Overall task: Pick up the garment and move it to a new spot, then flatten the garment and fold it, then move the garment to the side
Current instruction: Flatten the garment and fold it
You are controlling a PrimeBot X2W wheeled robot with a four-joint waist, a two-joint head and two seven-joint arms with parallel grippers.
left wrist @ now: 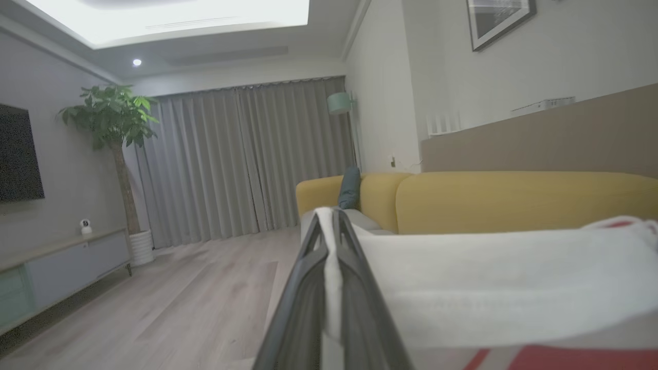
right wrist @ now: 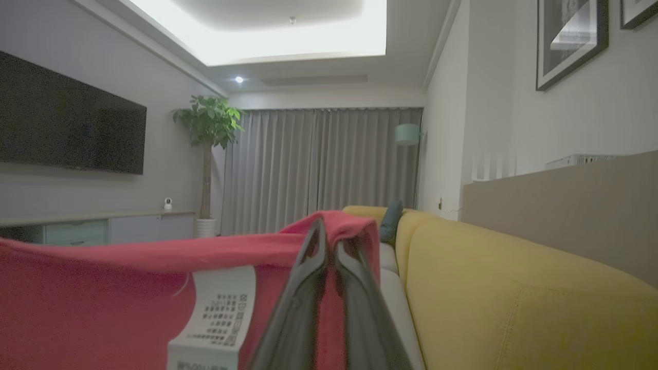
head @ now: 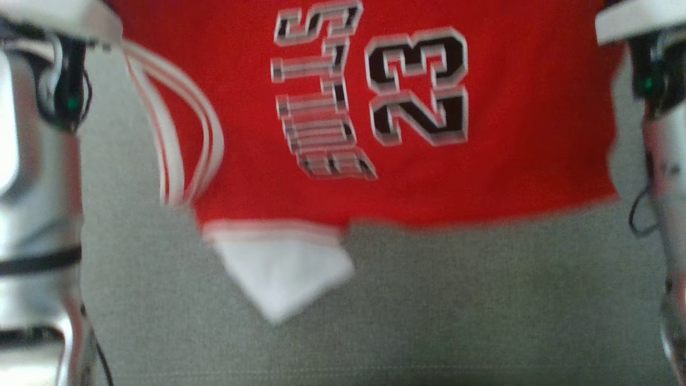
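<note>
The garment (head: pixel 509 134) is a red jersey with white trim and the number 23. It hangs spread out over a grey cushioned surface (head: pixel 429 311), and a white flap droops from its lower edge. The image is blurred. In the left wrist view my left gripper (left wrist: pixel 329 215) is shut on the garment's white edge (left wrist: pixel 488 277). In the right wrist view my right gripper (right wrist: pixel 329 227) is shut on the garment's red cloth (right wrist: pixel 103 298), next to a white care label (right wrist: pixel 221 313). Both arms, left arm (head: pixel 37 161) and right arm (head: pixel 664 161), frame the jersey's sides.
A yellow sofa back (right wrist: pixel 514 288) runs along the right, with a teal cushion (left wrist: pixel 349 187) at its far end. Wood floor (left wrist: pixel 180 298), a low cabinet (left wrist: pixel 61 262), a potted plant (left wrist: pixel 113 123) and grey curtains lie beyond.
</note>
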